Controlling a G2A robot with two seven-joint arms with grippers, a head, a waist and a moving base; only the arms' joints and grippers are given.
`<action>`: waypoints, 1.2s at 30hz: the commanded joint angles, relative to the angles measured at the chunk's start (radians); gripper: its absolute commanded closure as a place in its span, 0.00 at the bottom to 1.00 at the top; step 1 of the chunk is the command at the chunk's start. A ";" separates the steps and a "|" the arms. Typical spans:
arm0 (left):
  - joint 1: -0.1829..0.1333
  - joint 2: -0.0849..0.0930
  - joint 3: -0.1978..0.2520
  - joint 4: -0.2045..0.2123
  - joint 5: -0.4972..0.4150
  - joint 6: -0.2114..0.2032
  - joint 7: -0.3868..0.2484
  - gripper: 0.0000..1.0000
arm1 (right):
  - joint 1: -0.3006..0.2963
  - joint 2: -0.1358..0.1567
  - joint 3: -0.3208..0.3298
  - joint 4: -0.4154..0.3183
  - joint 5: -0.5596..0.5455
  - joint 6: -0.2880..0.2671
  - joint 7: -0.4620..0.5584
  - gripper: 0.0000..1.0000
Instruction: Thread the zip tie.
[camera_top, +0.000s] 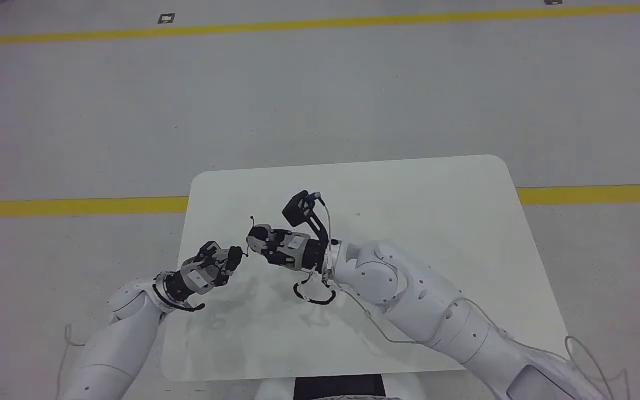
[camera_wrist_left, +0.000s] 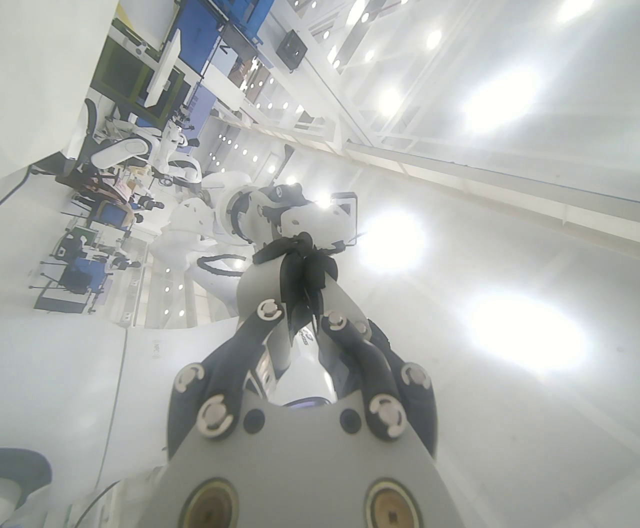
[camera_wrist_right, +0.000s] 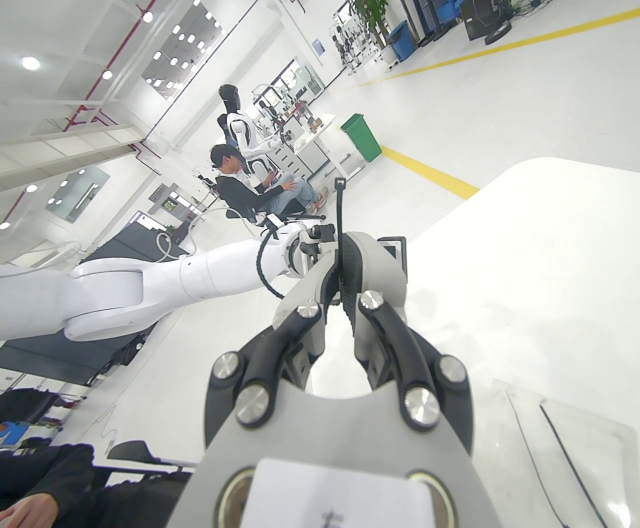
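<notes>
My right end effector (camera_wrist_right: 342, 270) is clamped on the zip tie (camera_wrist_right: 340, 215). The strap stands upright from between the pads, with its square head at the top, free in the air above the white desk (camera_wrist_right: 525, 260). Below the grip my own fingers hide the strap, so the right wrist view does not show where its tail runs. That view also partly hides my left end effector (camera_wrist_left: 302, 265) behind the right one, leaving the left forearm and some dark parts of the left gripper visible. In the left wrist view the left fingers are drawn together at their tips around a dark mass (camera_wrist_left: 300, 272). I cannot tell whether this is pad, strap or both, so I cannot say whether the left side holds the tie. Just beyond it in that view sits the right end effector, with a fine dark line projecting from its side, too thin to identify with certainty. The top view shows what neither wrist view does: the two end effectors are tip to tip over my left part of the desk, close together. Whether they touch is not resolvable there, and the tie appears only as a faint short stroke. The right wrist view alone shows a clear tray (camera_wrist_right: 607, 430) on the desk, cut off by the frame edge, with a spare black strap (camera_wrist_right: 567, 455) lying in it.
</notes>
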 joint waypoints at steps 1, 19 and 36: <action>0.000 0.000 0.000 0.000 0.000 0.000 0.000 1.00 | 0.002 0.003 -0.003 -0.001 0.005 0.000 -0.004 1.00; 0.006 0.000 0.003 -0.019 -0.054 0.041 0.019 1.00 | 0.017 0.027 -0.030 0.006 0.035 0.000 -0.035 1.00; 0.007 0.006 0.017 -0.032 -0.058 0.076 0.000 1.00 | 0.044 0.042 -0.092 0.003 0.041 0.000 -0.121 1.00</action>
